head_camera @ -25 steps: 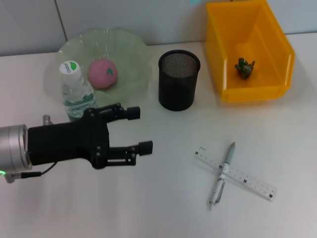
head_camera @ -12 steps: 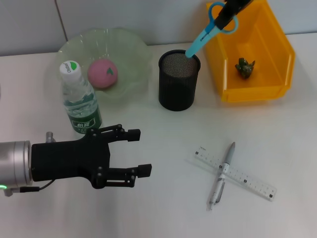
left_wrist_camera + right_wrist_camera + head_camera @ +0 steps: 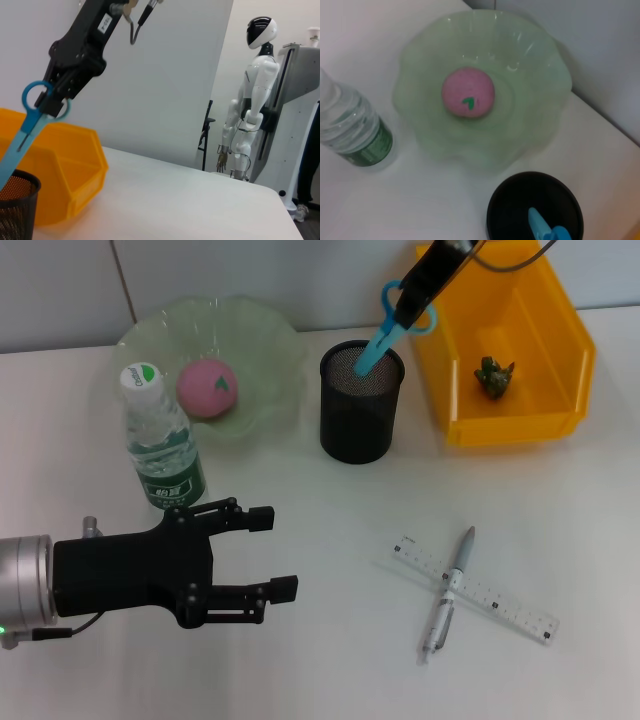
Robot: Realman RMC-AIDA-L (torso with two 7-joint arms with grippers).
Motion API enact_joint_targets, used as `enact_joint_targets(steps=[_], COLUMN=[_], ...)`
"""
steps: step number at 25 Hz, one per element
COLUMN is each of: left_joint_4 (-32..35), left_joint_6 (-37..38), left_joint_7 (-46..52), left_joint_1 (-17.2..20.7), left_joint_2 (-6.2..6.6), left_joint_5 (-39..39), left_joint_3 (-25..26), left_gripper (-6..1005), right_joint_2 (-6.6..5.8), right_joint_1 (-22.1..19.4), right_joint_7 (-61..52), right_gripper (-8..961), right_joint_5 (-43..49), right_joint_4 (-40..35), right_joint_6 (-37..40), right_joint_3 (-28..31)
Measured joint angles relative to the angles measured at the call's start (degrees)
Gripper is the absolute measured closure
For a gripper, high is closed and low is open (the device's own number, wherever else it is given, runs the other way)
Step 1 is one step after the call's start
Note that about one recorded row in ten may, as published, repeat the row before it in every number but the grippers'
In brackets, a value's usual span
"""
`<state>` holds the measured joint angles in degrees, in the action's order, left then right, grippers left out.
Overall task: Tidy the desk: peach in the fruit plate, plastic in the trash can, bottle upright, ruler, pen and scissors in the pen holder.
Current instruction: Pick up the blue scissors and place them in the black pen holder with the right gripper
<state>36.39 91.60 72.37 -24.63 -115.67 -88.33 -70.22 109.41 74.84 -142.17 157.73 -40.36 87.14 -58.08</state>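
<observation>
I see the blue scissors (image 3: 388,325) tilted with their tip just inside the black pen holder (image 3: 360,414) so they can drop in, my right gripper (image 3: 420,292) squeezing their handle from above, while my left gripper (image 3: 268,552) hangs wide open and empty over the table (image 3: 330,640).

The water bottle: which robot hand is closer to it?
Left. The left end effector hovers open just in front of the water bottle. The right end effector is far across the desk, holding the scissors over the pen holder.
</observation>
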Motion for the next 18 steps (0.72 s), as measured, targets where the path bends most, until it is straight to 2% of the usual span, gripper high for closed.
enact_joint_targets(steps=[2, 3, 4, 6, 7, 8, 12, 18], left_joint_4=[0.0, 0.0, 0.0, 0.0, -0.02, -0.12, -0.16, -0.13], left_joint_6=[0.05, 0.07, 0.07, 0.12, 0.19, 0.39, 0.72, 1.3], left_joint_7=[0.02, 0.11, 0.11, 0.24, 0.29, 0.31, 0.37, 0.61], left_joint_1=[0.24, 0.4, 0.4, 0.52, 0.61, 0.68, 0.84, 1.14], left_joint_2=[0.0, 0.0, 0.0, 0.0, -0.02, -0.06, -0.08, -0.09], left_joint_5=[0.0, 0.01, 0.01, 0.01, 0.02, 0.04, 0.14, 0.28], left_joint_3=[0.0, 0.06, 0.06, 0.09, 0.09, 0.09, 0.16, 0.18], left_gripper=[140, 140, 140, 140, 140, 140, 139, 139], right_joint_2=[0.47, 1.5, 1.5, 2.75, 2.75, 3.3, 3.84, 3.88], right_joint_1=[0.15, 0.29, 0.29, 0.41, 0.41, 0.36, 0.18, -0.38], right_joint_7=[0.0, 0.01, 0.01, 0.2, 0.2, 0.21, 0.21, -0.54], right_gripper=[824, 824, 823, 821, 821, 820, 817, 813], right_joint_5=[0.46, 1.5, 1.5, 2.11, 2.11, 2.17, 2.2, 2.26], right_joint_4=[0.5, 1.27, 1.27, 2.33, 2.33, 2.51, 3.07, 3.38], right_joint_6=[-1.03, -3.06, -3.06, -4.94, -4.94, -5.8, -6.46, -7.08], right_joint_3=[-0.17, -0.54, -0.54, -1.1, -1.1, -1.74, -2.23, -2.22])
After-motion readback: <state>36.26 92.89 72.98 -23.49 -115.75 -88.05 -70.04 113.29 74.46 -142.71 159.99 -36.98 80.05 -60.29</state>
